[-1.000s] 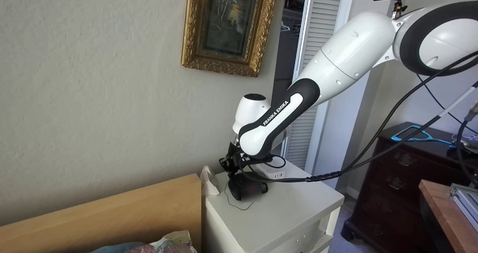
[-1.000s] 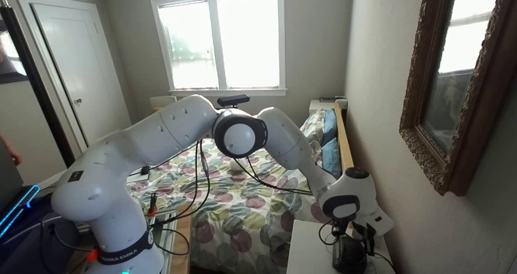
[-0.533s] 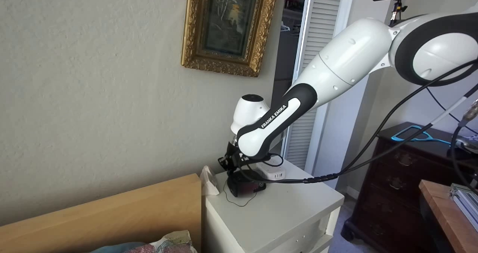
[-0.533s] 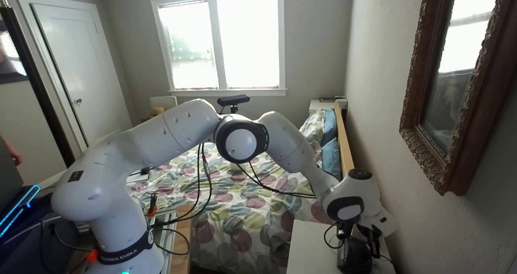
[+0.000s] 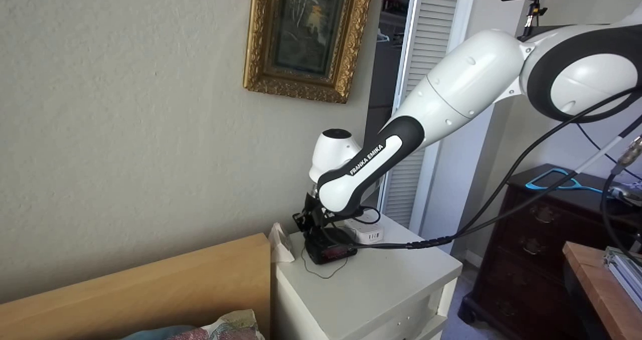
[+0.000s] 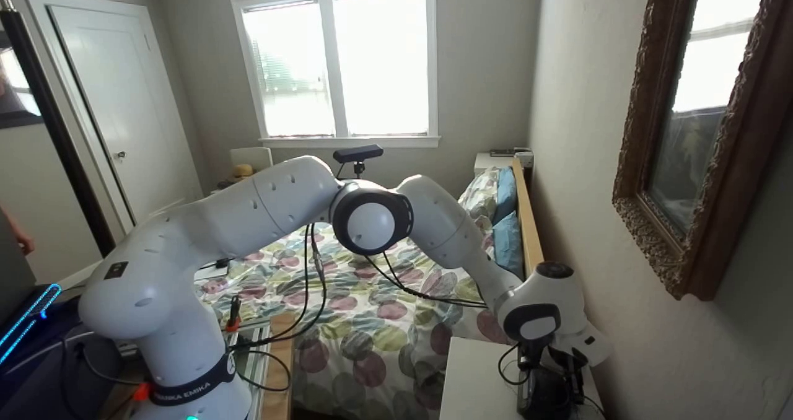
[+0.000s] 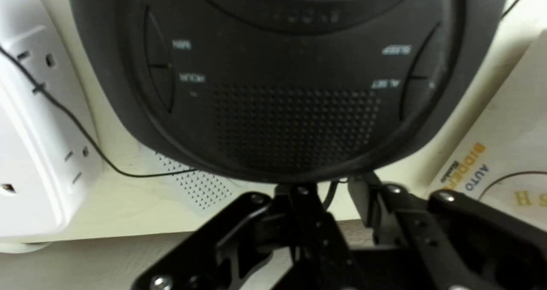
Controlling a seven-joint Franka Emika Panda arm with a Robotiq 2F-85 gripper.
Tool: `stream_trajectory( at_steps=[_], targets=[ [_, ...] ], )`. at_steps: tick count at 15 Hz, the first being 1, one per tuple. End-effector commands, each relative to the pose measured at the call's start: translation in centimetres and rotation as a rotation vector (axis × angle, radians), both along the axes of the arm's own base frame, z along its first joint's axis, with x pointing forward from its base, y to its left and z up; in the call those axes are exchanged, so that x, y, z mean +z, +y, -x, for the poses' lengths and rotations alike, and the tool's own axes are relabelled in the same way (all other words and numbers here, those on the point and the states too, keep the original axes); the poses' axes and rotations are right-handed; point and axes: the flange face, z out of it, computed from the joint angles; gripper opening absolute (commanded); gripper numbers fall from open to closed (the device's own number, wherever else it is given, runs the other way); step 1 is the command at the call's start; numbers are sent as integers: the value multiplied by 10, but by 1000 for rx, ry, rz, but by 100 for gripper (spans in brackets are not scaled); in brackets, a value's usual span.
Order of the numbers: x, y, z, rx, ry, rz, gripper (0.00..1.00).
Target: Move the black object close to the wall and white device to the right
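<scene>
closest to the wrist camera is the rounded top of a black clock radio (image 7: 290,59), with a dotted speaker grille (image 7: 295,123) and labels, hour and sleep among them, upside down. at its back edge the jaws stand slightly apart, a narrow gap between them; their tips are partly hidden, so i cannot tell whether they touch the radio. just beside it, on the left of the wrist view, across a thin strip of table (image 7: 128,215), lies a white device (image 7: 38,123) with socket holes, and a dark cord (image 7: 145,176) passes across it. on the right is a white item (image 7: 513,127) printed with coloured lettering.

in both exterior views the radio sits on the white table. in an exterior view its reddish front (image 5: 338,252) faces out, a thin cord (image 5: 325,278) loops before it, and the robot arm (image 5: 461,87) extends in from the upper right. near, behind the radio, is the beige-grey wall (image 5: 150,129), bearing a gold-framed picture (image 5: 307,39). a wooden headboard (image 5: 150,285) runs along it, left of the table. farther off stand a dark dresser (image 5: 526,265) and a white louvred door (image 5: 436,19). in an exterior view, a bed (image 6: 353,327) with a spotted cover lies before a bright window (image 6: 384,61).
</scene>
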Motion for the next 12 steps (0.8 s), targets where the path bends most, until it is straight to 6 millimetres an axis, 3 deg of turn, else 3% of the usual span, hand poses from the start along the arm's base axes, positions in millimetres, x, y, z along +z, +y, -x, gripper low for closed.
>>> stream_trajectory(
  at_steps=[1, 7, 12],
  targets=[
    [-6, -4, -2, 10, 19, 24, 58],
    [8, -6, -2, -2, -16, 36, 99],
    [26, -3, 2, -32, -61, 26, 100]
  ],
)
